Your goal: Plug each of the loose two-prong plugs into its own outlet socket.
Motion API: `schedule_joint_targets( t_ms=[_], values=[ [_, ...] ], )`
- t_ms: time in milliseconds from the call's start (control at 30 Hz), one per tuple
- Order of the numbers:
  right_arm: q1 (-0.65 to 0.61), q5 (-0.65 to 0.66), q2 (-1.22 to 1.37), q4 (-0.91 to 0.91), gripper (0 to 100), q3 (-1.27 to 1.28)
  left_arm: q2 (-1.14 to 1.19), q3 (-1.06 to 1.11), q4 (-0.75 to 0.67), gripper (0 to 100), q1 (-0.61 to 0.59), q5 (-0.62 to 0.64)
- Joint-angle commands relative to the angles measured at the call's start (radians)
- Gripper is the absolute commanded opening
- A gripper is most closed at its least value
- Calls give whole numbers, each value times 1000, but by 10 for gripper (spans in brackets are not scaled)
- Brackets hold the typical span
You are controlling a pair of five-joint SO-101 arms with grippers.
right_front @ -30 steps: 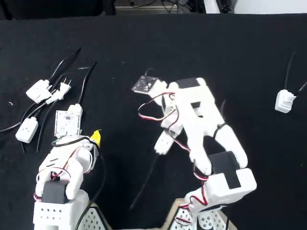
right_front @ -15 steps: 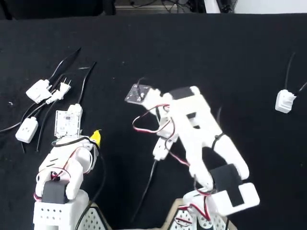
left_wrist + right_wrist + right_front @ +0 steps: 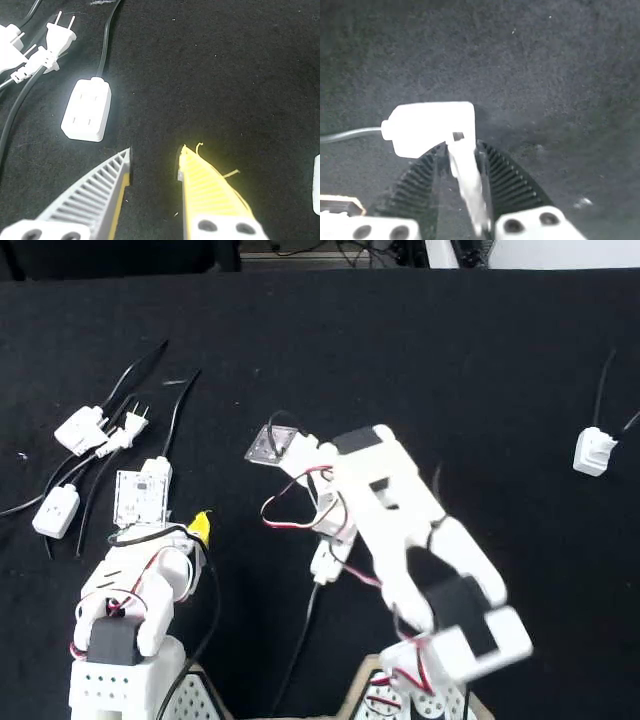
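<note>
Socket (image 3: pixel 431 127) sits pinched in the right gripper (image 3: pixel 461 150), its long axis crosswise to the jaws and its cord (image 3: pixel 350 134) leading off to one side. A socket (image 3: pixel 86 116) lies just ahead of the left gripper (image 3: pixel 154 155), whose fingers are spread with nothing between them. Its long axis runs roughly along that gripper's reach, and a loose plug (image 3: pixel 60 31) lies beyond it. From the right gripper this socket is well apart, off toward the left arm, so the left gripper is much the nearer. Another white block (image 3: pixel 594 451) lies well apart on the opposite side.

Over the last second the right arm has swung toward the left arm and drawn back toward its base, carrying the socket along. The left arm has not moved.
</note>
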Motion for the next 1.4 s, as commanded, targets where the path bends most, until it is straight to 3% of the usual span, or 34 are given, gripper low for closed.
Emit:
schedule_joint_targets(
  t_ms=[0,467,667,1000,1200,1367],
  values=[
    [-51,-44,81,-2,10,12,-8,-30,6,170,-8,-2],
    [-94,-72,-35,-11,14,19,-8,-30,6,170,-8,-3],
    [-94,-132,-182,-9,197,21,-8,-31,6,170,-8,-3],
    [-46,-230,-466,14,194,18,-8,-30,6,169,-13,-5],
    [106,-75,-584,245,205,53,-8,-28,6,170,-10,-5],
    [262,101,-750,221,204,298,-8,-25,6,170,-10,-5]
  ],
)
